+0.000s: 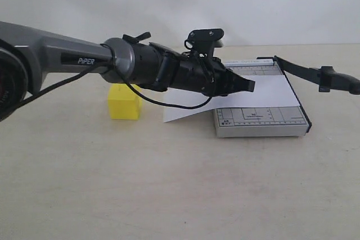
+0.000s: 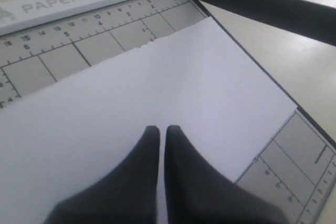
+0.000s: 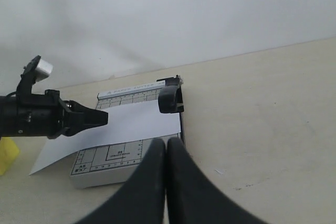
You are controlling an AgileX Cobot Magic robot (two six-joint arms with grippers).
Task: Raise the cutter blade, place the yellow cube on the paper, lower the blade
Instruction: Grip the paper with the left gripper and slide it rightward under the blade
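Observation:
The yellow cube [image 1: 124,102] sits on the table left of the grey cutter base [image 1: 261,123], behind my left arm; its edge shows in the right wrist view [image 3: 6,156]. The white paper [image 1: 264,95] lies across the base and overhangs its left side. The black cutter blade [image 1: 315,74] stands lifted off the base, slanting out to the right. My left gripper [image 1: 250,85] hovers over the paper [image 2: 157,77], shut and empty, and its own view [image 2: 161,128] shows the blade [image 2: 262,3] beyond. My right gripper [image 3: 166,140] is shut and empty, off the base's [image 3: 105,166] right side, facing the blade's handle end [image 3: 170,99].
The left arm's grey and black links [image 1: 84,60] and a looping cable [image 1: 169,105] span the space above the cube. Beige tabletop [image 1: 169,184] stretches in front of the cutter. A white wall [image 1: 253,4] closes the back.

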